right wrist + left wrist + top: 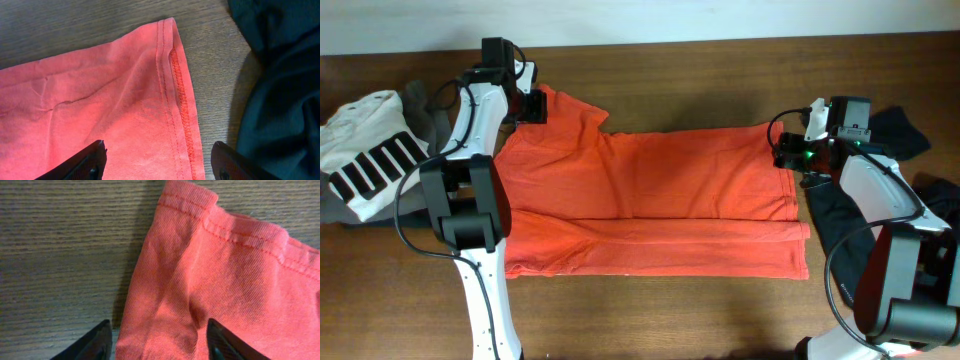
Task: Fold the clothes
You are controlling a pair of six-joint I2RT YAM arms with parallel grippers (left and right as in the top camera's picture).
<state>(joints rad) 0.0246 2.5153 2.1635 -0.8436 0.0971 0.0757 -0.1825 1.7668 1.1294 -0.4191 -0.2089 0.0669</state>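
Two pincers were held spread, with nothing gripped: the left pincer [159, 326] over a sleeve hem of the shirt [660, 200], the right pincer [159, 146] over its bottom corner, likely so the far edge could be laid flat. Beside the right pincer a black garment [280, 100] was cut off; contact with cloth could not be judged.
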